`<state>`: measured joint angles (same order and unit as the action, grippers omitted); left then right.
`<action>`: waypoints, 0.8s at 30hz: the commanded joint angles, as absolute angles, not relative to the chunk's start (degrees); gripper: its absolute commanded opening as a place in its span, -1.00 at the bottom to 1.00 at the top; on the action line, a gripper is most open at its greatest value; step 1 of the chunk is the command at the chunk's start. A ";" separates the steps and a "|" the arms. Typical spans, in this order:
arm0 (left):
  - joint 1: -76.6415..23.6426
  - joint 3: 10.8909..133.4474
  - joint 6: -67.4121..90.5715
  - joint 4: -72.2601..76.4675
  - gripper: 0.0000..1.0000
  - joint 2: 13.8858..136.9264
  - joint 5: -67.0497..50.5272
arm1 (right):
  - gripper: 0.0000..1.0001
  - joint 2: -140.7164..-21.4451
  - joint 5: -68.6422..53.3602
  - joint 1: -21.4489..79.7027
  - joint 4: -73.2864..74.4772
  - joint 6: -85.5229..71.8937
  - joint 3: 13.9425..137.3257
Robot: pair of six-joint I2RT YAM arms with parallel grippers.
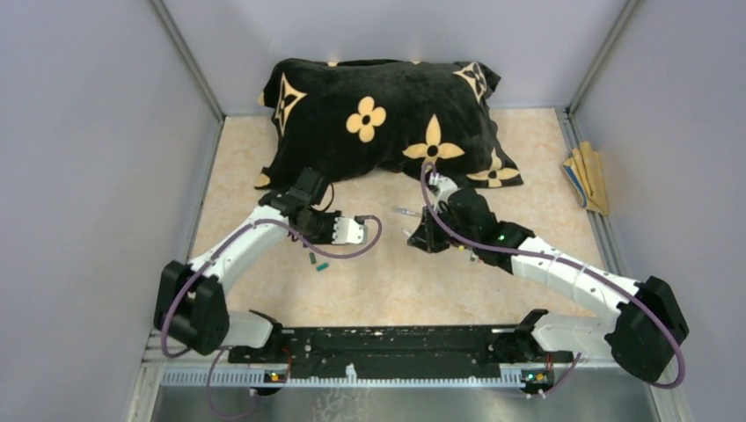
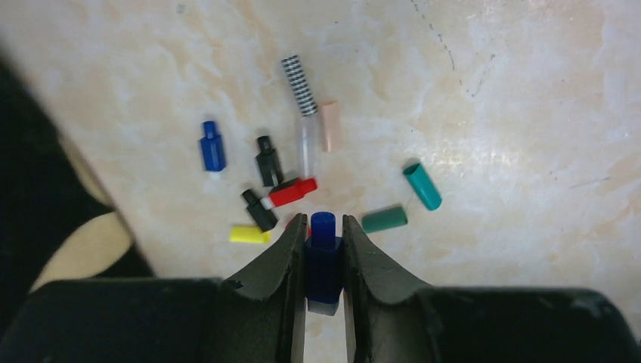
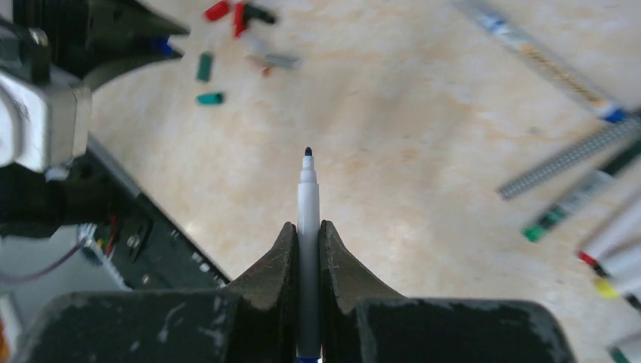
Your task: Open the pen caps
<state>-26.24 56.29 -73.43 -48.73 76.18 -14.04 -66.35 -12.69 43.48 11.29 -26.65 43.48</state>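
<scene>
- Left gripper (image 2: 323, 227): jaws closed on a short dark-blue plastic pen cap (image 2: 323, 261). The cap stands lengthwise between the pads, its narrow end poking past the fingertips.
- Right gripper (image 3: 306, 227): jaws clamped on a slim grey-barrelled marker pen (image 3: 307, 197). Its bare dark tip points away from the fingers, with no cap on it.
- Step in hand, as judged: the cap is off this pen and the two parts are held well apart, one in each gripper. This pen is done.
- Just beyond the left fingertips lie loose caps on the marbled beige tabletop (image 2: 529, 91): a red one (image 2: 293, 191), a yellow one (image 2: 249, 234), a green one (image 2: 384, 219) and a second blue one (image 2: 212, 146).
- Next move calls for letting the blue cap go over that pile and laying the bare pen down. The right arm can then reach to its right for a capped pen.
- Only the right wrist view shows that supply: a green-ended pen (image 3: 574, 200) and others lie blurred, to the right of the fingers.
- Only the left wrist view shows the cap colours and count clearly.
- Only the top view shows both arms facing each other in front of a black cushion with gold flowers (image 1: 383, 119). There the caps are mere specks.
</scene>
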 commanded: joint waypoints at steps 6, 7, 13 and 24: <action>-21.57 53.26 -65.85 -37.74 -1.00 88.34 -16.81 | -1.00 -62.57 11.56 36.65 14.96 -32.37 39.43; -21.11 53.26 -65.53 -37.29 -0.98 89.21 -16.98 | -1.00 -62.84 12.87 36.32 14.76 -32.83 38.93; -20.12 54.14 -63.42 -36.81 -0.74 90.00 -18.89 | -1.00 -67.67 19.53 33.61 10.92 -35.06 36.45; -20.13 59.61 -60.91 -43.09 0.73 87.42 -21.25 | -1.00 -82.09 19.64 30.76 2.26 -35.13 39.90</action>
<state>-20.16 56.23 -62.70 -39.83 89.17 -18.22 -78.65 18.72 31.22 6.63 -34.59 36.53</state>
